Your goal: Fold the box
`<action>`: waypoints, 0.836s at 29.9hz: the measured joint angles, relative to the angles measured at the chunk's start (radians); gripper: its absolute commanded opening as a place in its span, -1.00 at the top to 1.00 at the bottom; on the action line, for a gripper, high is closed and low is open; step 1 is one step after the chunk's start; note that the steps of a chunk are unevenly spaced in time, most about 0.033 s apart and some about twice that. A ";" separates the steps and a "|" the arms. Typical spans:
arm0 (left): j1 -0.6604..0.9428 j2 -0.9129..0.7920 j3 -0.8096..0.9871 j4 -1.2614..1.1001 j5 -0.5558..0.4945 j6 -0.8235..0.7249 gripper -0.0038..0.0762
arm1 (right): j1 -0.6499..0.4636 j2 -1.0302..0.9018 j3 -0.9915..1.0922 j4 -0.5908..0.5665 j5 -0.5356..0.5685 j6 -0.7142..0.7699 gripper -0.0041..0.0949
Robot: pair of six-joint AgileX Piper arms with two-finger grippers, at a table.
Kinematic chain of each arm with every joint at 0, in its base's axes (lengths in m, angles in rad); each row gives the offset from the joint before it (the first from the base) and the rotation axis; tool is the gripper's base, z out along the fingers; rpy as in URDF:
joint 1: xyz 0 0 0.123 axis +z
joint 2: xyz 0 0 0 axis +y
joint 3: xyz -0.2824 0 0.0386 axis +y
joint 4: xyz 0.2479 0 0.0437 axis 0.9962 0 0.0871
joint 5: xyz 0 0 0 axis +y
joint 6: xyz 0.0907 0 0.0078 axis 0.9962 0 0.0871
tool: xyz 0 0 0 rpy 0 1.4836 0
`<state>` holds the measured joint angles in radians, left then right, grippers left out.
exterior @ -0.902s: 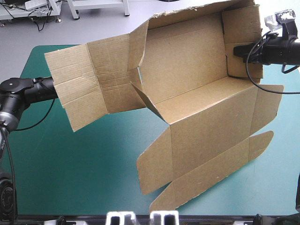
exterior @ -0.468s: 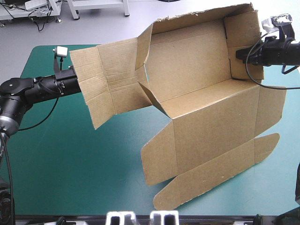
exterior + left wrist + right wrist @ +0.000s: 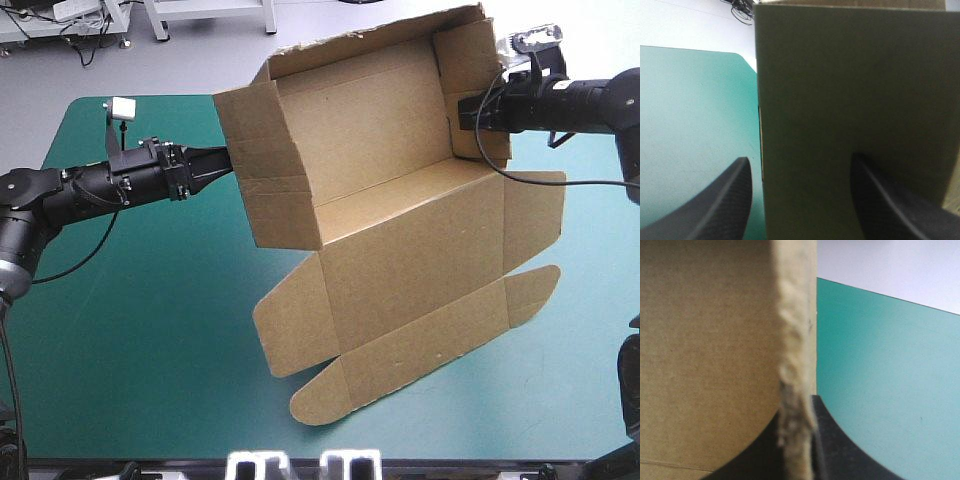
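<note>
The brown box (image 3: 380,150) hangs tilted above the teal-green table (image 3: 130,330), its walls raised and its lid (image 3: 400,290) hanging flat toward the front. In the high view my left gripper (image 3: 220,158) presses against the outside of the box's left end wall. The left wrist view shows this gripper (image 3: 799,159) open, that wall (image 3: 850,90) filling the space ahead of and between its fingers. My right gripper (image 3: 466,108) is shut on the right end wall. The right wrist view shows the frayed board edge (image 3: 795,340) pinched in my right gripper (image 3: 800,407).
Bare teal-green cover lies under and to the left of the box. The lid's rounded tuck flaps (image 3: 320,395) reach down near the front edge. The table's far edge (image 3: 150,98) runs just behind the left arm.
The left end flap, earlier spread outward, now stands up as a wall. The box and my right gripper have shifted left. My left gripper has moved up a little, against the wall.
</note>
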<state>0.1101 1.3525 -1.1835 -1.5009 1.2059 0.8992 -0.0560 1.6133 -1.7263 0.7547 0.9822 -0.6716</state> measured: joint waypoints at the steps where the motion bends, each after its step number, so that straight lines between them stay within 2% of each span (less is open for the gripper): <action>1: 0.000 -0.001 0.000 0.005 0.000 -0.002 -0.16 | 0.014 0.000 0.000 -0.001 -0.014 0.006 0.97; 3: 0.000 -0.001 0.000 0.012 0.000 -0.004 -0.17 | 0.037 0.000 0.000 -0.009 -0.029 0.022 0.97; 9: 0.000 -0.001 0.000 0.011 0.000 -0.004 -0.40 | 0.087 0.000 0.000 -0.117 -0.049 0.112 0.97; 25: 0.000 -0.002 0.000 0.004 -0.001 -0.002 -0.40 | 0.241 0.001 0.000 -0.336 -0.143 0.336 0.96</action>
<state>0.1101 1.3507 -1.1835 -1.4972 1.2050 0.8968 0.1852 1.6143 -1.7263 0.4188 0.8397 -0.3351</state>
